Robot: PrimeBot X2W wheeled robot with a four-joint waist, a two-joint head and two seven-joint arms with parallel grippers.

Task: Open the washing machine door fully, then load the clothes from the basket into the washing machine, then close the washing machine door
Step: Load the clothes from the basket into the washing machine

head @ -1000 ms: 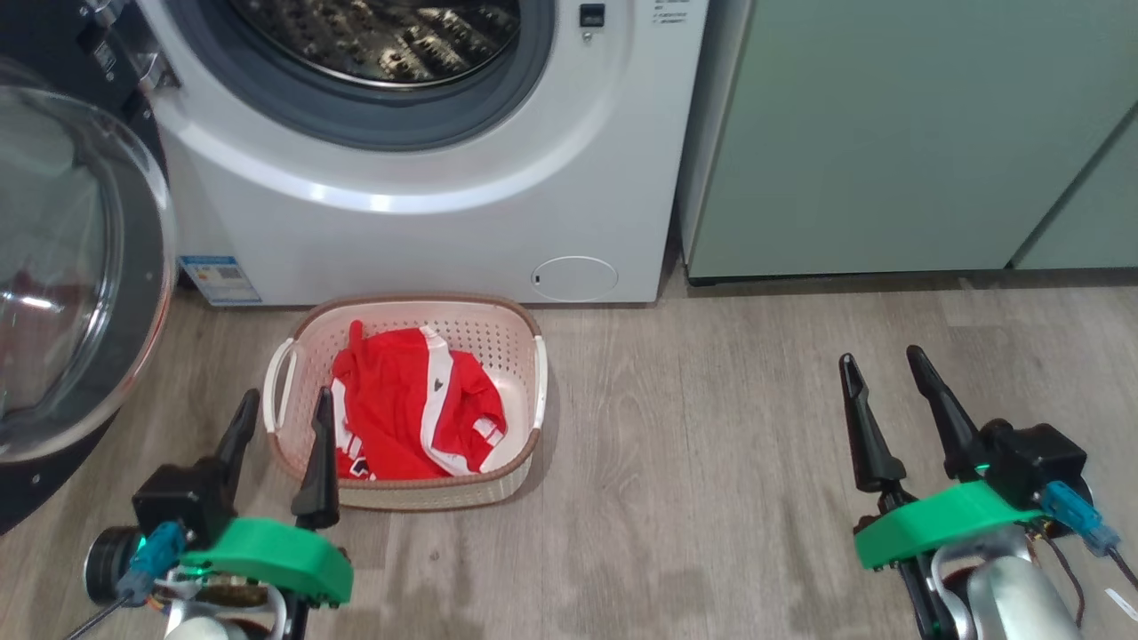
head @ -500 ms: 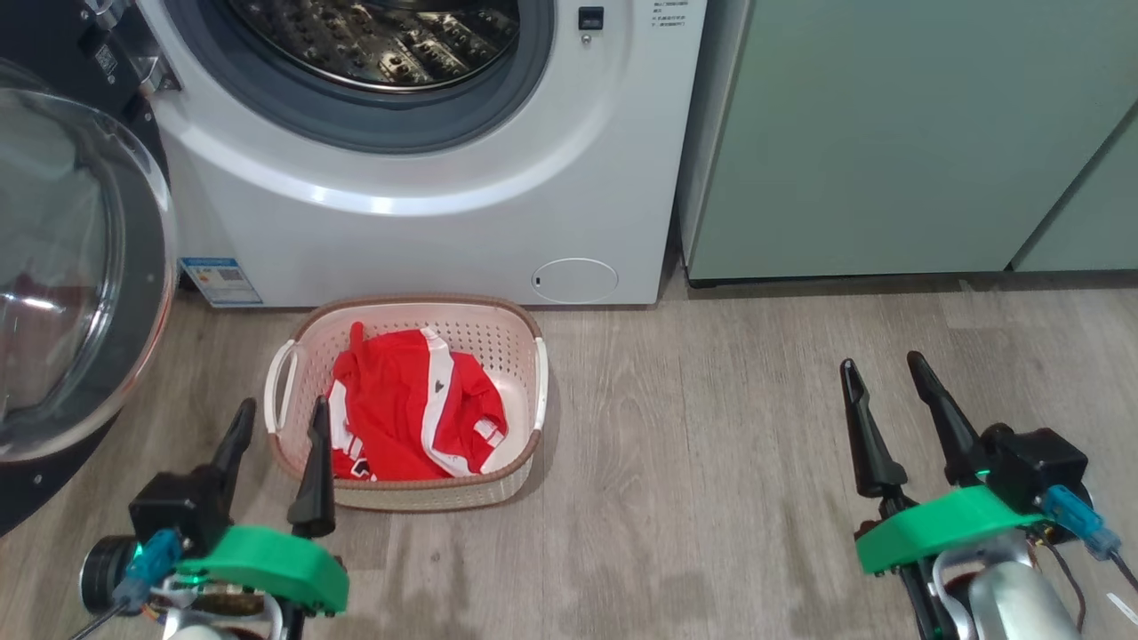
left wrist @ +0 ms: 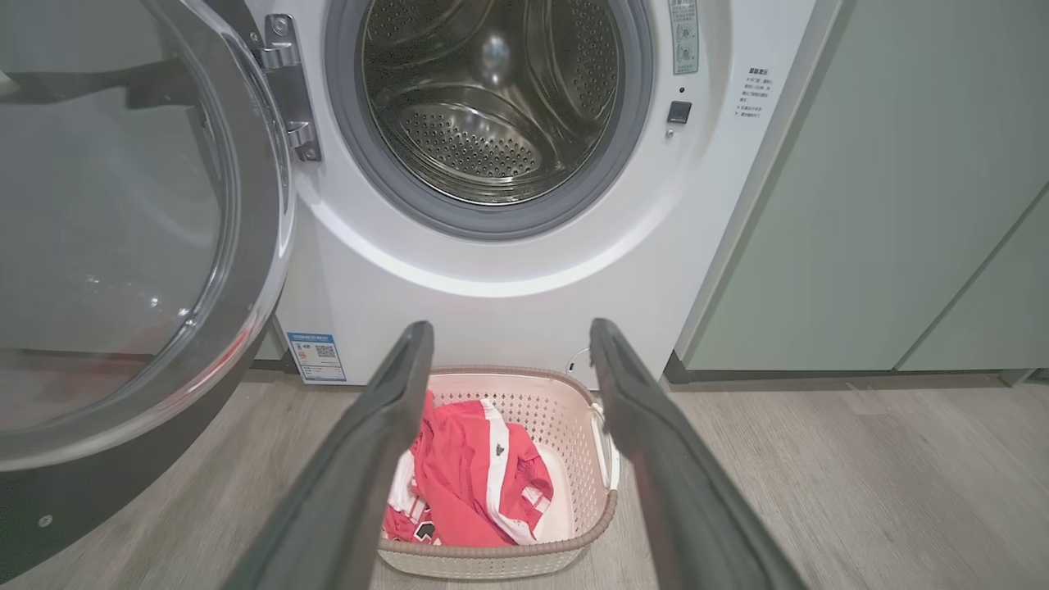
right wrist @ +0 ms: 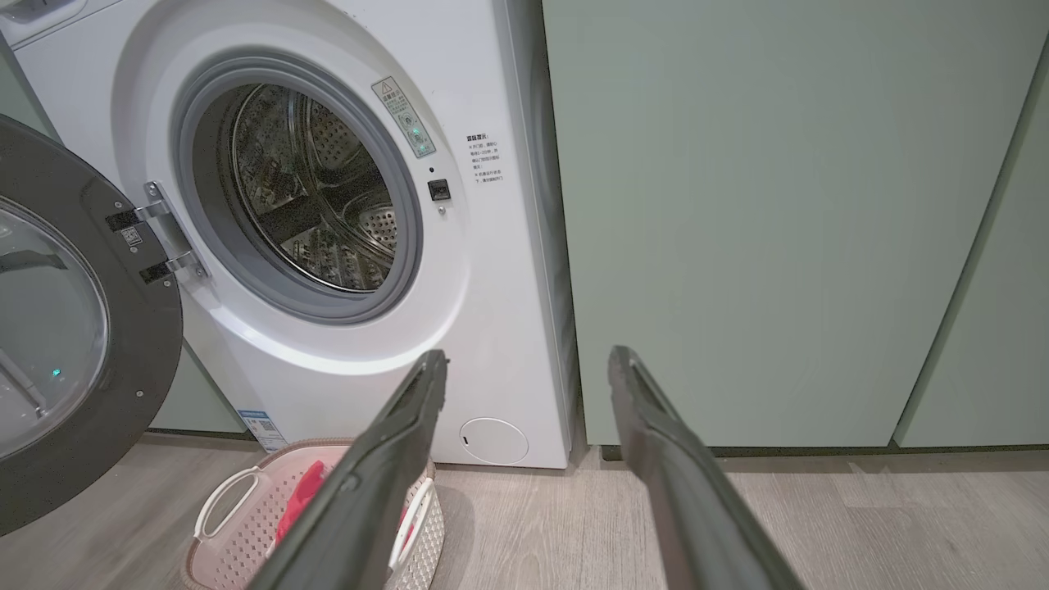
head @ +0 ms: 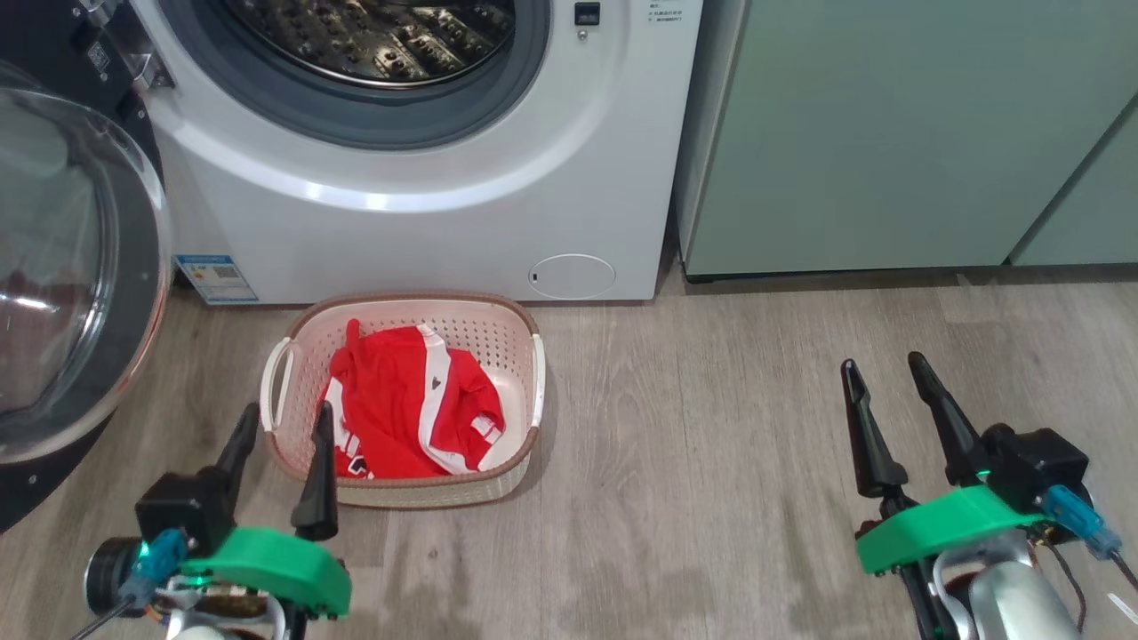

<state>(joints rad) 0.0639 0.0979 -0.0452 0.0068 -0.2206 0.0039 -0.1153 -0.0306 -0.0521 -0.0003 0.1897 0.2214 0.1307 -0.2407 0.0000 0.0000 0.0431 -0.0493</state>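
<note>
The red clothes (head: 409, 413) lie in the cream basket (head: 404, 300) on the floor (head: 711, 444) before the washing machine (head: 427, 231), just ahead of the open, empty left hand (head: 288, 409), which is much nearer than the right hand (head: 882, 361), also open and empty, well apart on the right.

The floor (head: 729, 462) is grey-brown, wood-look planking, its boards running top to bottom in the head view, with a few darker smudges near the bottom edge. A cream basket (head: 427, 493) stands on it just in front of the washing machine (head: 427, 231). The machine rests on the floor beside pale green cabinets (head: 889, 133).
</note>
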